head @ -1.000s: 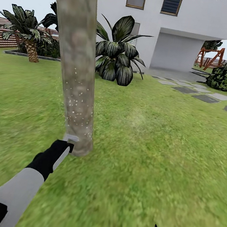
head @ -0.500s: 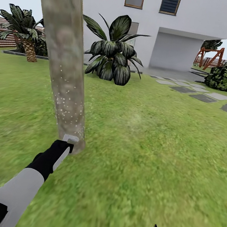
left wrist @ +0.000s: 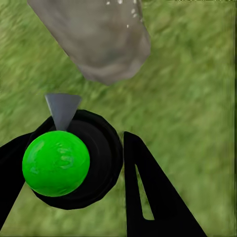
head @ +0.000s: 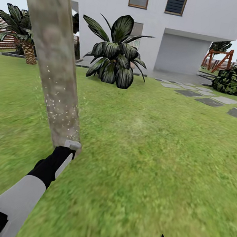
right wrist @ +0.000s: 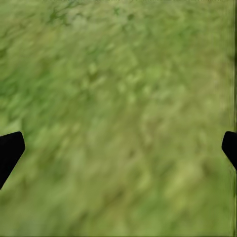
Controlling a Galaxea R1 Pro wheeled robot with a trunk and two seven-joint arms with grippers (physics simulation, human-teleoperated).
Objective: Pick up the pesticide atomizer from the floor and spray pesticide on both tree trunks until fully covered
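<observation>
One speckled tree trunk (head: 54,65) on blurry green lawn (head: 146,158), white house (head: 194,34) behind

Green lawn (head: 158,160) underfoot, blurry and wide. The thick pale tree trunk (head: 53,61) rises straight out of the grass, flecked white low down. Farther back, grey stepping stones (head: 210,101) lie flat on the turf, and a broad-leaved striped plant (head: 115,56) stands by the house.

You're in a home garden.
Green lawn (head: 159,148), white house (head: 195,27), grey stepping stones (head: 210,101), a slatted wooden fence (head: 4,39) and palms (head: 115,56) show it.
</observation>
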